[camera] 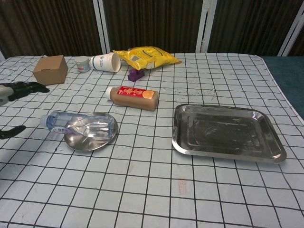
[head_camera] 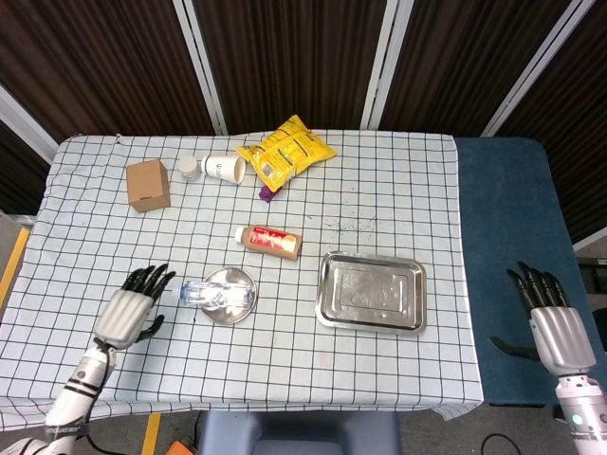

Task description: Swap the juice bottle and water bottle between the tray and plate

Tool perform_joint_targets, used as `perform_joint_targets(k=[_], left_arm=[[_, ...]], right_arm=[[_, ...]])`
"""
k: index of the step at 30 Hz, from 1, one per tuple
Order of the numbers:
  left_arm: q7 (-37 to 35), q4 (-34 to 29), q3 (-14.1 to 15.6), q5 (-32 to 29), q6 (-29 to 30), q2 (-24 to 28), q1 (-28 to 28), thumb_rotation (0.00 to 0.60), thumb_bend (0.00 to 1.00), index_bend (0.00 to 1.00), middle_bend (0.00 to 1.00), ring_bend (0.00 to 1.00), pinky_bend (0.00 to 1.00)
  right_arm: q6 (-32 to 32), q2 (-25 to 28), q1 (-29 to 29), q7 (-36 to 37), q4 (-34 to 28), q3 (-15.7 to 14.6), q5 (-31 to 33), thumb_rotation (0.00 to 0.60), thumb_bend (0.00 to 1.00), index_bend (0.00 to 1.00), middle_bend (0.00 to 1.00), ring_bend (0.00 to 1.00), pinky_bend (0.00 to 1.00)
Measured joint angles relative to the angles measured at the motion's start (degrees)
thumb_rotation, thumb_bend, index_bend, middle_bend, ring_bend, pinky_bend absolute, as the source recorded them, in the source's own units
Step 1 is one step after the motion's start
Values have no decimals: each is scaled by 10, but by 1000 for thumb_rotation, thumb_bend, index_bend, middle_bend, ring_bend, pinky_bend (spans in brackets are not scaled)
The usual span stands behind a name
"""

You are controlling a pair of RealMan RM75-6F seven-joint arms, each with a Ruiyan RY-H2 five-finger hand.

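The juice bottle, brown with a red label, lies on its side on the checked cloth between plate and tray. The clear water bottle lies across the round metal plate. The steel tray has nothing in it. My left hand hovers open to the left of the water bottle's cap, fingers spread. My right hand is open off the table at the far right, over the blue surface.
A cardboard box, a tipped paper cup, a small white jar, a yellow snack bag and a purple piece sit at the back of the table.
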Motion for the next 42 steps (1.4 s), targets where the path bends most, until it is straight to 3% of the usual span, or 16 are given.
perform_joint_targets(k=[6,13,16,19,21,27,35,42], left_arm=[[73,22,-15,-65,-68,-70,-54,600,425,0,0,0,110],[111,73,-23,-100,-78,-123,-84,600,427,11,50,28,141],[110,85,-23,-98,-70,-133,-89,600,430,173,222,150,217],[108,104,-24,-94,-62,-145,-93,600,425,425,483,360,372],[102,120,-24,-91,-58,-153,-97,600,424,509,577,438,431],[74,138,-24,-70,-35,-162,-103,600,431,652,726,590,525],[13,115,-22,1,38,-160,-104,600,446,684,769,641,582],[55,37,-6,17,31,-165,-114,600,443,657,748,640,580]], right_arm=[[-13,21,-12,30,0,10,-15,600,239,0,0,0,104],[-34,25,-17,38,3,19,-29,600,239,0,0,0,104],[-50,26,-16,37,3,21,-31,600,239,0,0,0,104],[-64,28,-15,38,0,24,-33,600,239,0,0,0,104],[-70,28,-15,38,-1,27,-35,600,239,0,0,0,104],[-81,29,-17,40,-3,35,-37,600,239,0,0,0,104],[-88,33,-22,47,-7,42,-42,600,240,0,0,0,104],[-100,39,-22,66,-5,47,-44,600,239,0,0,0,104]])
